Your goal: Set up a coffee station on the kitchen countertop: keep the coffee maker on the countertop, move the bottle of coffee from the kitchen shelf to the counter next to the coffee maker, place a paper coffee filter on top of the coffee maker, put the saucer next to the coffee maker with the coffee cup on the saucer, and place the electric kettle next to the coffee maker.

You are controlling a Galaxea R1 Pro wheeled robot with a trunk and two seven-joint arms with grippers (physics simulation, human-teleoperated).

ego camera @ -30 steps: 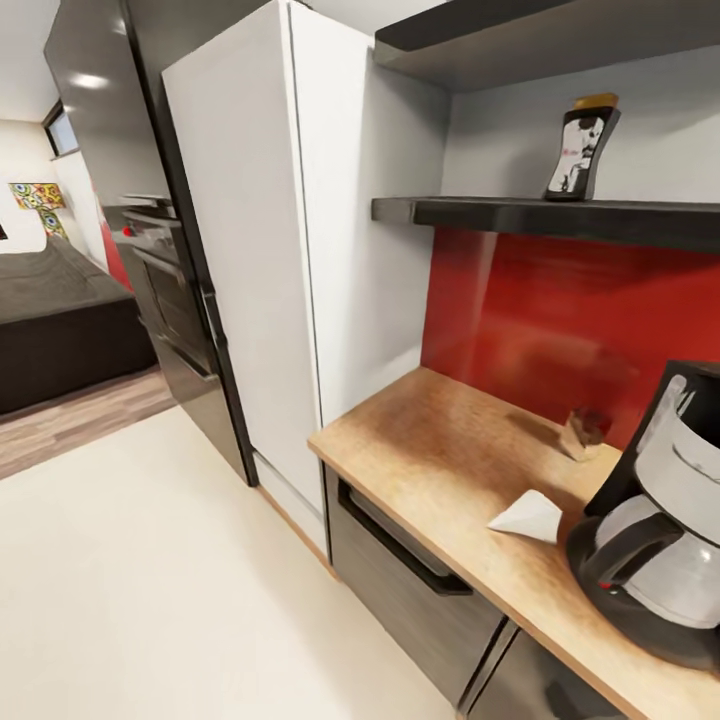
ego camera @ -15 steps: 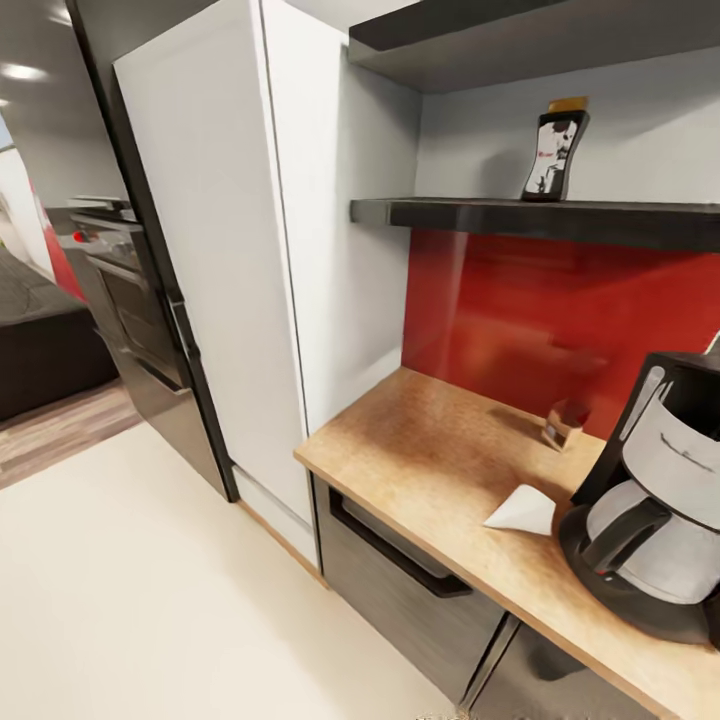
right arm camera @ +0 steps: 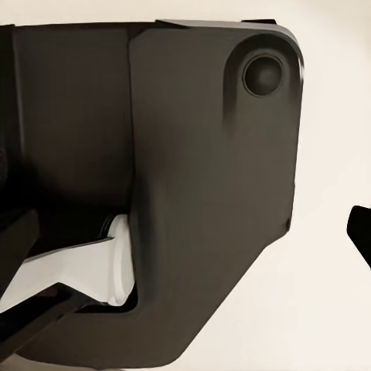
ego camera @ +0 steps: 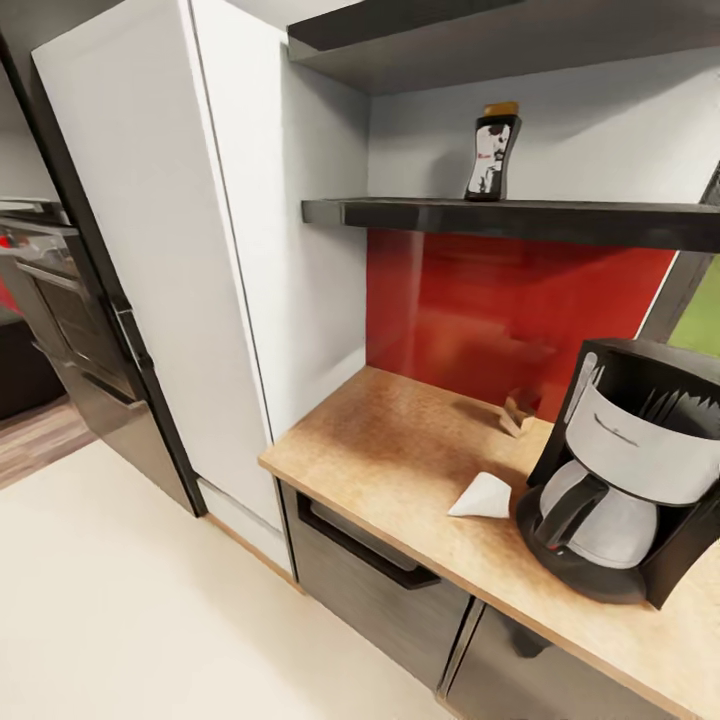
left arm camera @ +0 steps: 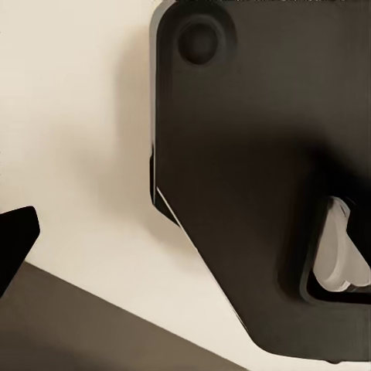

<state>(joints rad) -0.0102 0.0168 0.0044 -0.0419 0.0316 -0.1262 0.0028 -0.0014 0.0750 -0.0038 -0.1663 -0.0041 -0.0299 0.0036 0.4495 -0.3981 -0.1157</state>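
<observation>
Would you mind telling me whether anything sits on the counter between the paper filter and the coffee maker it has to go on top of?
Nothing visible does. The paper coffee filter lies flat on the kitchen countertop just beside the coffee maker, with only bare worktop between them. The machine's top looks open and unobstructed.

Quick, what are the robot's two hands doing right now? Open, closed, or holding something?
Left gripper: open; the wrist view shows the fingers wide apart.
Right gripper: open, same reason.

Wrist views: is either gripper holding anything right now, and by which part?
Neither is: both wrist views show dark robot body over pale floor, fingertips wide apart and empty. The bottle of coffee stands on the kitchen shelf, untouched.
</observation>
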